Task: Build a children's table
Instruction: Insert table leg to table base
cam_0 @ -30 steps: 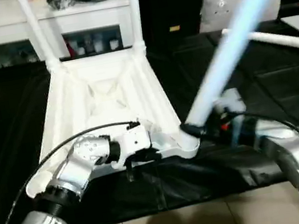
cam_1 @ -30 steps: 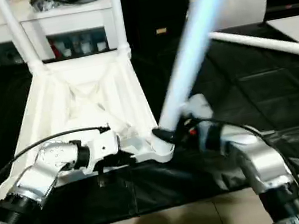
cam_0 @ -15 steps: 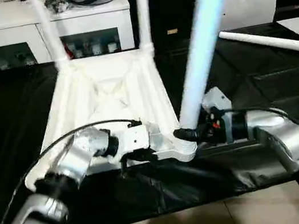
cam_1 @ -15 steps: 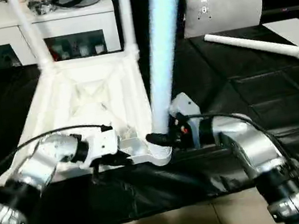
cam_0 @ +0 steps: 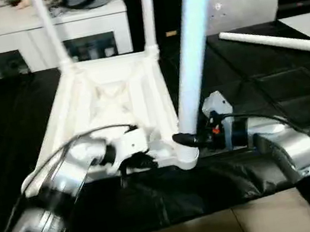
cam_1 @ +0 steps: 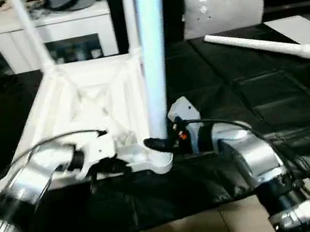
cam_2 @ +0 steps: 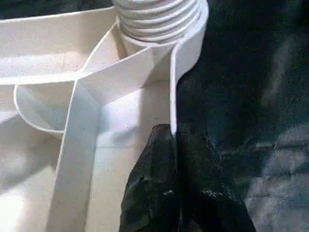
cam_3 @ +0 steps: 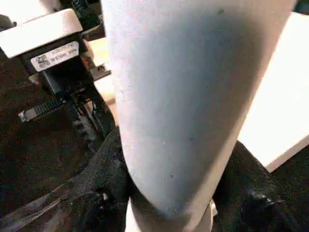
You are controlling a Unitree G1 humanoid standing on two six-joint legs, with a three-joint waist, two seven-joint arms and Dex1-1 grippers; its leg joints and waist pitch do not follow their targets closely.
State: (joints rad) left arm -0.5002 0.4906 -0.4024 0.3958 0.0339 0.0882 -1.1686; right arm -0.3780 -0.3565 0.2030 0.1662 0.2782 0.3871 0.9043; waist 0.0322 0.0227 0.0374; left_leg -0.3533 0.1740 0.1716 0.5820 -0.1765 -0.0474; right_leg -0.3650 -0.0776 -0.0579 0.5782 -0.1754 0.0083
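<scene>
I lose the held leg (cam_0: pixel 192 55) past twelve o'clock, both rear legs (cam_0: pixel 46 27) too; items behind the cabinet (cam_0: pixel 39 40) glass stay unreadable.

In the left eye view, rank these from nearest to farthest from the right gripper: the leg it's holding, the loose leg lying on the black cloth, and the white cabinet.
1. The held leg, upright between the right gripper's fingers at the tabletop's near corner.
2. The loose leg, lying on the cloth off to the right.
3. The white cabinet, at the back left.
</scene>
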